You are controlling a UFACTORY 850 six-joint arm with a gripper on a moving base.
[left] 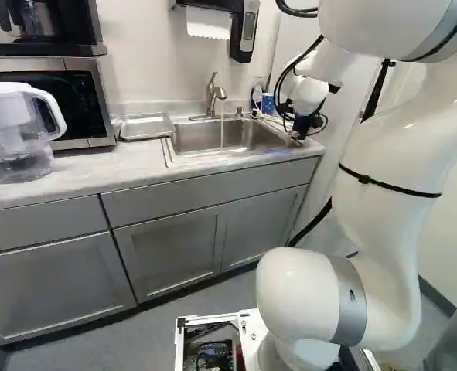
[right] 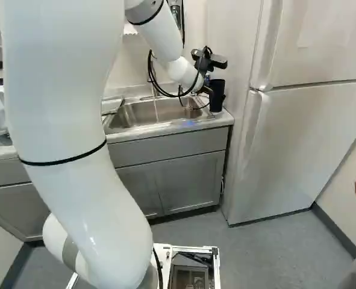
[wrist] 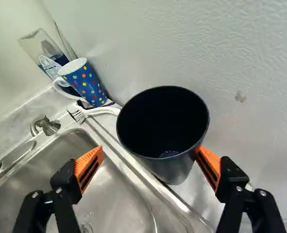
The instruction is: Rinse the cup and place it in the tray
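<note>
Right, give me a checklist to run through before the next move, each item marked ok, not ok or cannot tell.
1. Black claw open: ok.
2. Tall black round cup upright on the counter beside the stainless steel sink: ok.
3. Cup gripped from both sides: not ok; one orange-padded finger is at its wall, the other stands away from it, over the sink.
4. Blue ceramic mug with coloured dots apart from the cup: ok.
5. Water running from the brushed metal faucet: ok.
6. Inside of the cup clean: cannot tell.
</note>
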